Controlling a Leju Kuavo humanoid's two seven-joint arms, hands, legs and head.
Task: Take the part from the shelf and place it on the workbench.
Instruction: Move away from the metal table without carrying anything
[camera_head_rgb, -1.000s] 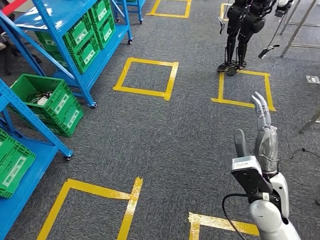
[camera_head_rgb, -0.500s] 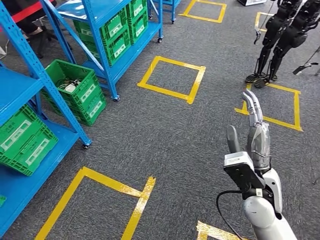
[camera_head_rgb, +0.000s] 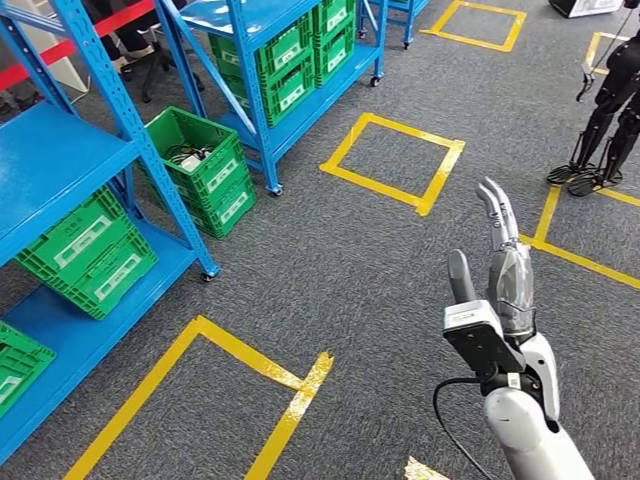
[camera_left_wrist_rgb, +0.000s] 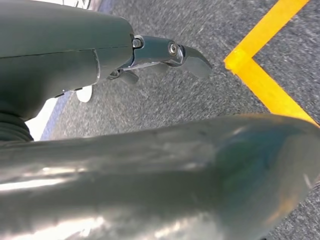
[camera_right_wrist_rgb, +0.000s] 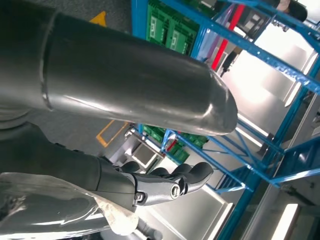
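Observation:
My right hand (camera_head_rgb: 507, 272) is raised at the lower right of the head view, fingers straight and close together, holding nothing. The right wrist view shows the same hand (camera_right_wrist_rgb: 113, 85) empty, with blue racks behind it. In the left wrist view my left hand (camera_left_wrist_rgb: 151, 170) hangs over grey carpet with its fingers (camera_left_wrist_rgb: 166, 51) stretched out and nothing in it. A blue shelf (camera_head_rgb: 53, 170) stands at the left with green crates (camera_head_rgb: 87, 250) on its lower level. I cannot make out a single part in the crates from here.
A green crate (camera_head_rgb: 200, 165) with cables and a white item sits on the floor between two racks. A second blue rack (camera_head_rgb: 294, 50) with green crates stands behind. Yellow tape squares (camera_head_rgb: 392, 160) mark the carpet. A dark humanoid robot (camera_head_rgb: 611, 110) stands at the far right.
The camera has turned left: the whole scene has slid right and the blue shelves now take up more of the left side. My right hand stays raised and empty.

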